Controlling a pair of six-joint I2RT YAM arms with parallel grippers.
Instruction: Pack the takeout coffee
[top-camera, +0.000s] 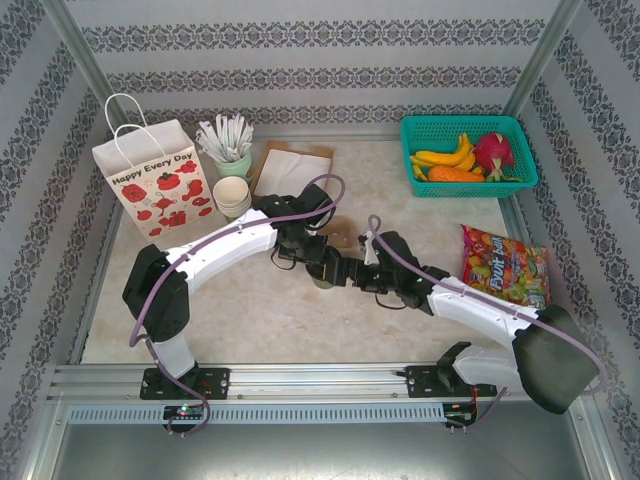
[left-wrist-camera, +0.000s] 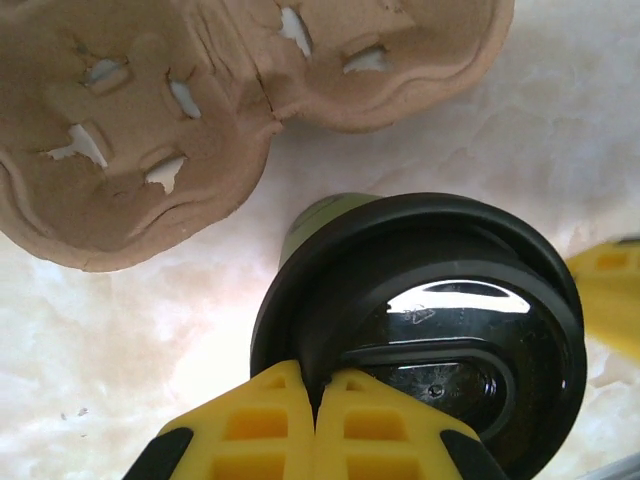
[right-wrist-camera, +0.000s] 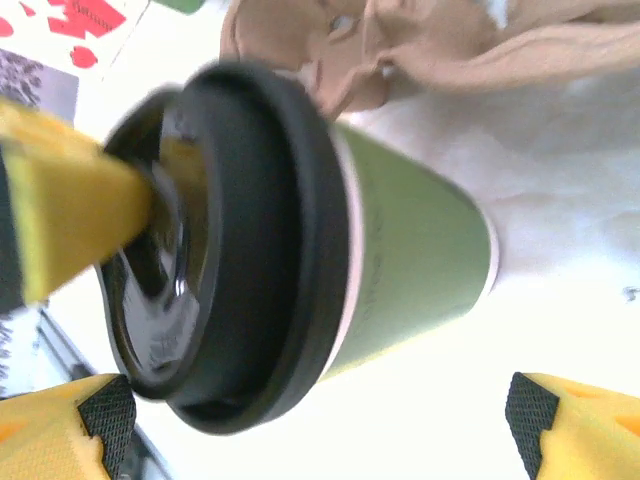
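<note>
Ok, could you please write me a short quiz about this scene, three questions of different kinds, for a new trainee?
1. True or false: the green cup stands inside the white bag.
2. What lies in the teal basket? A) fruit B) paper cups C) sweets
3. Fill in the word: the left fingers are closed on the rim of the cup's black ____.

Key: 1 false, it stands on the table between the two arms; 2 A; 3 lid.
</note>
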